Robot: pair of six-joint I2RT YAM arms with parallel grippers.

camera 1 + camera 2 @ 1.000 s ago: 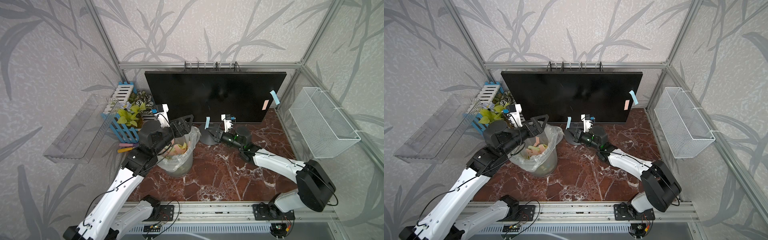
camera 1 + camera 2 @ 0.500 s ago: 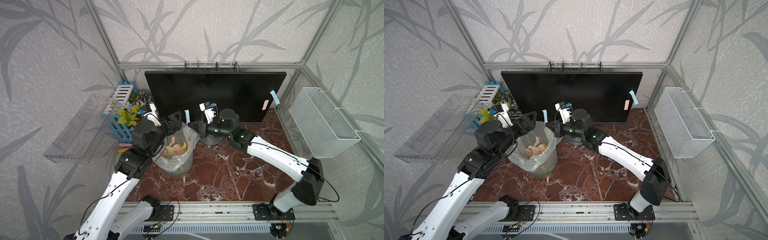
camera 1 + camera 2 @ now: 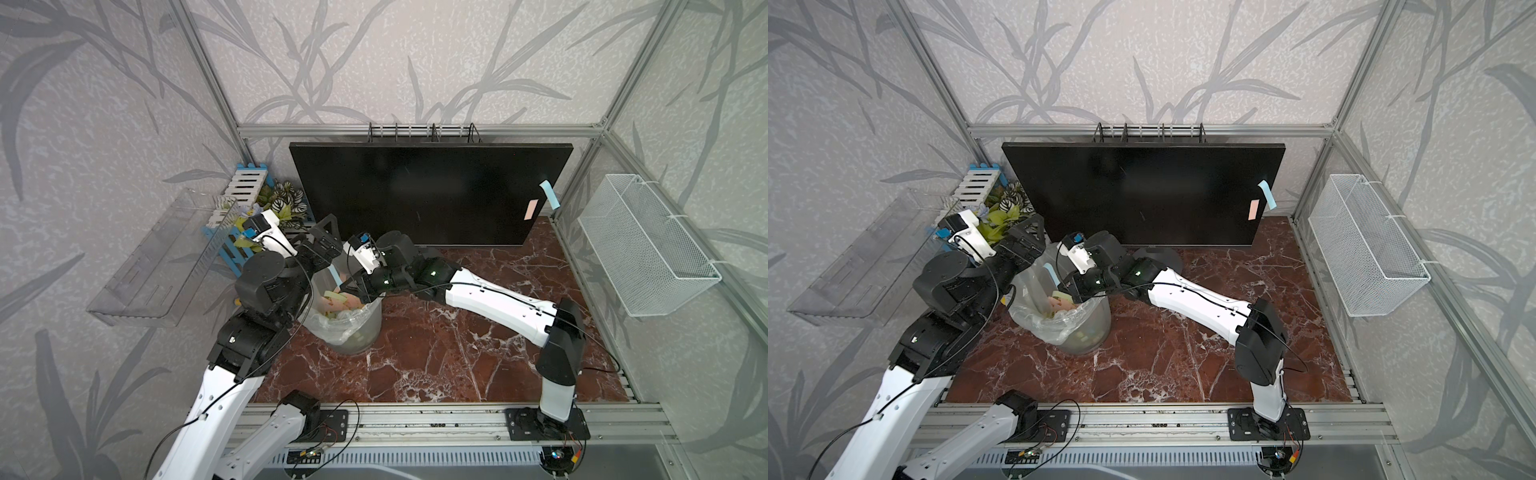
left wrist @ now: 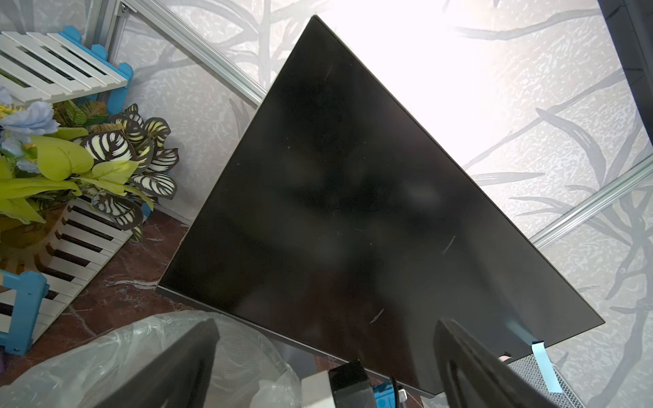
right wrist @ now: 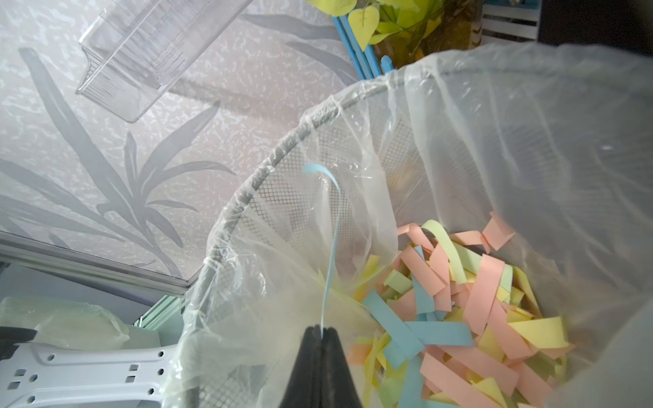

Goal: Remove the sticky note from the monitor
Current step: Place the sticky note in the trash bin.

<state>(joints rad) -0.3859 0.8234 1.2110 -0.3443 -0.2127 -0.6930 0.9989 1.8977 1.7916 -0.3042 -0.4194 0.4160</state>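
the monitor (image 3: 415, 195) stands upright at the back of the table, its screen dark and mostly bare. in front of its lower left corner sits a mesh waste bin (image 3: 365, 328) lined with clear plastic and part filled with pink, yellow and blue paper strips. the right gripper (image 5: 321, 330) hangs over the bin mouth with its jaws pinched together on the end of a blue sticky note (image 5: 334, 226), which curls free above the liner, clear of the screen. the left gripper (image 3: 322, 243) hovers beside the bin's far rim with its jaws spread wide and nothing between them.

so one note looks to be off the screen and only needs dropping. two more are stuck near the monitor's right edge: a pink sticky note (image 3: 530, 209) flat on the glass and a second blue sticky note (image 3: 549, 194) flapping off the frame just beside it. by my reckoning the job is well on but not finished.

the cell is walled in grey leaf-patterned paper (image 3: 374, 62) on an aluminium frame. the tabletop (image 3: 436, 353) is red-brown marble with white veins. a white wire basket (image 3: 648, 249) hangs on one side wall, a clear plastic shelf (image 3: 145, 266) on the opposite one, and a blue and white picket planter (image 3: 249, 195) with fake foliage fills the back corner.
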